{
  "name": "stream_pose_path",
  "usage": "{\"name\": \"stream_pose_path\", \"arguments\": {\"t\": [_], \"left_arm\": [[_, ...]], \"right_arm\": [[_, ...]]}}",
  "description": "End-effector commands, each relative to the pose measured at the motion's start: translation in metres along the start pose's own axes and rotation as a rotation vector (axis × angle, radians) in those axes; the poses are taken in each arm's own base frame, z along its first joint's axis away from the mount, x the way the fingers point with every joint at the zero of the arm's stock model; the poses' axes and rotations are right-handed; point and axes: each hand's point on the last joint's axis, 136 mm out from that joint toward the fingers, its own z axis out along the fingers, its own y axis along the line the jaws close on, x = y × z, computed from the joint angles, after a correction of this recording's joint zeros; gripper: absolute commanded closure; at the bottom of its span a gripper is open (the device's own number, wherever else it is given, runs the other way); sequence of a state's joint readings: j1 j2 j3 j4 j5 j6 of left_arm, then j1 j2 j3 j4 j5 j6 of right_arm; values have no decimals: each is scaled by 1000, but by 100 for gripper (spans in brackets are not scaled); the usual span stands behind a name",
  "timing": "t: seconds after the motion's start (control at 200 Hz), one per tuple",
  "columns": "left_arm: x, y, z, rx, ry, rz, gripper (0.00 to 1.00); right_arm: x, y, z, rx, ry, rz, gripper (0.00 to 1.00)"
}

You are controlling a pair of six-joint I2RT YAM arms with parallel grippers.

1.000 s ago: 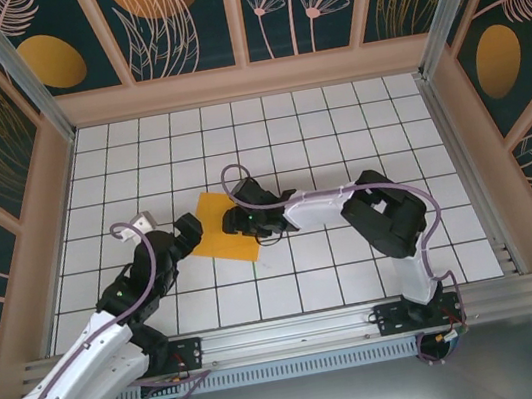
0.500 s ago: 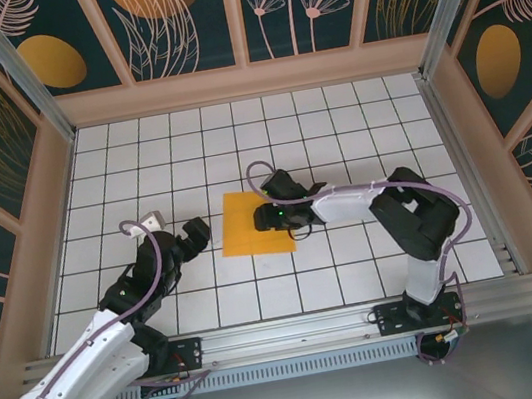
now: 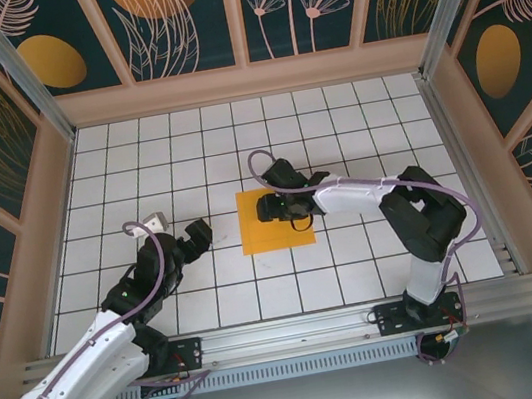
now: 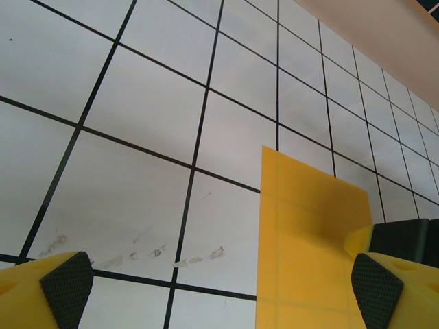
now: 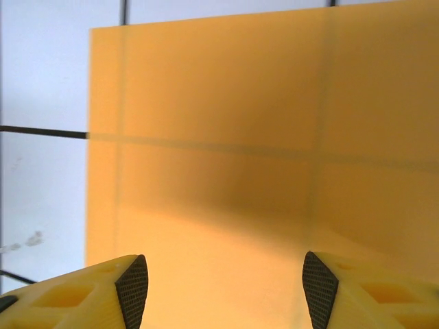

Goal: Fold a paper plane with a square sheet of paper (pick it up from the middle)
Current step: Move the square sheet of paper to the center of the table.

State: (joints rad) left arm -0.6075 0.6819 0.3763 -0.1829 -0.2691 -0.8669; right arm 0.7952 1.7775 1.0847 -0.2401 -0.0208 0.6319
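- left hand (image 3: 194, 235): jaws spread wide and empty, well above the white tiled table (image 3: 138, 159). It is just left of the sheet, not touching it. In the left wrist view the left hand (image 4: 219, 295) has the sheet's edge next to the pad on the right of the picture.
- square sheet of paper (image 3: 274, 220): lies flat on the table mid-workspace, edges roughly parallel to the tile lines. It is thin and orange-yellow, and the tile lines show faintly through it (image 5: 226, 137). No crease or fold visible. In the left wrist view the sheet (image 4: 309, 240) may be slightly lifted at its right edge, hard to be sure.
- right hand (image 3: 269, 206): low over the sheet's far half. From its own wrist, the right hand (image 5: 225, 288) has its fingers part-open over bare paper, gripping nothing.
- step: looks past the very start, with the sheet moved and straightened and no fold made.
- next: probably a pinch at the sheet's middle. Flat thin paper gives little to grab and may slide instead of lifting.
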Motion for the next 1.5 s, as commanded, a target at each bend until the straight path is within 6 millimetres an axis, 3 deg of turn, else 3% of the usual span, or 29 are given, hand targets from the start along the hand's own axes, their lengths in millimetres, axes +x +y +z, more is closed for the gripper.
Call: {"name": "stream_pose_path", "arguments": {"t": [0.0, 0.12, 0.325, 0.415, 0.54, 0.651, 0.761, 0.981, 1.126, 1.341, 1.496], "left_arm": [[-2, 2, -1, 8, -21, 12, 1], [-1, 4, -4, 17, -26, 14, 1], [-1, 8, -7, 16, -39, 15, 1], [-1, 9, -7, 14, -41, 12, 1], [-2, 10, -8, 9, -45, 16, 1], [-1, 8, -8, 19, -41, 15, 1], [1, 7, -6, 34, -42, 11, 1], [-2, -1, -3, 59, -44, 6, 1], [2, -12, 1, 85, -1, 17, 1], [11, -28, 2, 146, 70, 76, 1], [7, -21, 4, 109, 41, 89, 1]], "right_arm": [[-3, 27, 12, -23, -23, 40, 35], [7, 30, 27, 4, 13, 16, 36], [28, 8, 34, 49, 47, -25, 36], [46, -1, 38, 53, 109, -58, 36], [62, -20, 38, 89, 155, -91, 36], [65, -25, 30, 97, 163, -117, 36], [57, -14, 21, 56, 139, -130, 36], [14, 17, -9, 17, -15, -101, 35], [-12, -8, -24, 101, -134, -55, 35], [-27, -24, -8, 54, -101, 28, 34], [-29, -36, 10, 41, -55, 105, 34]]}}
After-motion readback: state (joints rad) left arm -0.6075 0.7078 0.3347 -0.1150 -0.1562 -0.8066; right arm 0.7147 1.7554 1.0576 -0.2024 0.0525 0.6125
